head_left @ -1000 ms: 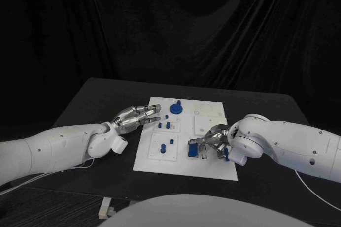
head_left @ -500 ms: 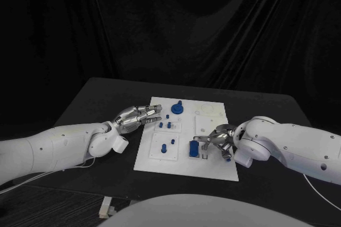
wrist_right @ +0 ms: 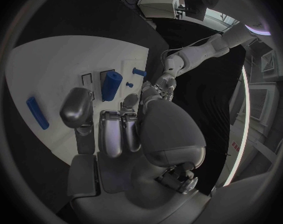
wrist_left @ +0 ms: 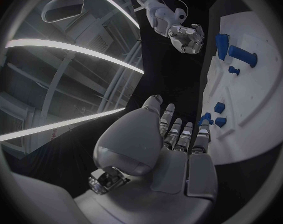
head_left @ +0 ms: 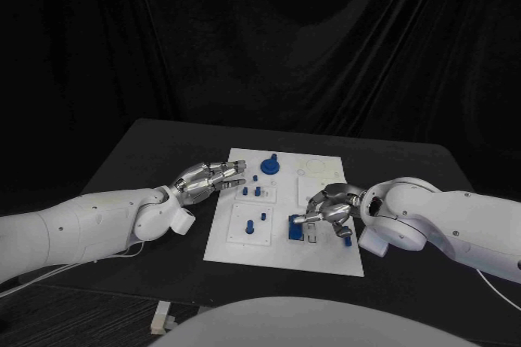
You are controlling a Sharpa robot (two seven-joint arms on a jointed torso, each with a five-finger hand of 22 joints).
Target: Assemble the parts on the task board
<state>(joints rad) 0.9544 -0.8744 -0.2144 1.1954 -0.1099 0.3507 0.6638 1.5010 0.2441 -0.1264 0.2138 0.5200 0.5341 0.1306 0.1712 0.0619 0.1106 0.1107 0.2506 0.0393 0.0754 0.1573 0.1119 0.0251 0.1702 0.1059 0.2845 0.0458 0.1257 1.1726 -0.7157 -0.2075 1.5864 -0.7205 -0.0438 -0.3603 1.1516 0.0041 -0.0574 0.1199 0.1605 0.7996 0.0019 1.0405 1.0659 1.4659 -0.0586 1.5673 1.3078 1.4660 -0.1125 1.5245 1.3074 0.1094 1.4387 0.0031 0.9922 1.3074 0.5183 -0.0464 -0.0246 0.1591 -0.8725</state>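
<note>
Head view shows the black table [head_left: 152, 147] with the white task board [head_left: 326, 253] lying flat at its middle, long side running away from the robot. Both white arms reach in over the table. The left hand [head_left: 206, 178] sits just off the board's left edge near the far half, its fingers [wrist_left: 179, 132] lying straight and side by side, thumb apart, with nothing in them; the fingertips point at the board's edge, and whether they touch it I cannot tell. The right hand [head_left: 329, 205] hangs over the board's right half, fingers curled downward and close together; the right wrist view shows nothing between them, and they do not press on the board. Just beside that hand's fingertips, on its left, a blue block [head_left: 295, 228] sits in a square section of the board. A narrow blue bar [head_left: 348, 238] lies on the board near the right edge, below the hand. A round blue knob part [head_left: 269, 165] stands at the far left corner. A blue oblong peg [head_left: 248, 227] stands in the near left square, and several small blue pegs [head_left: 253, 190] stand in the square beyond it.
</note>
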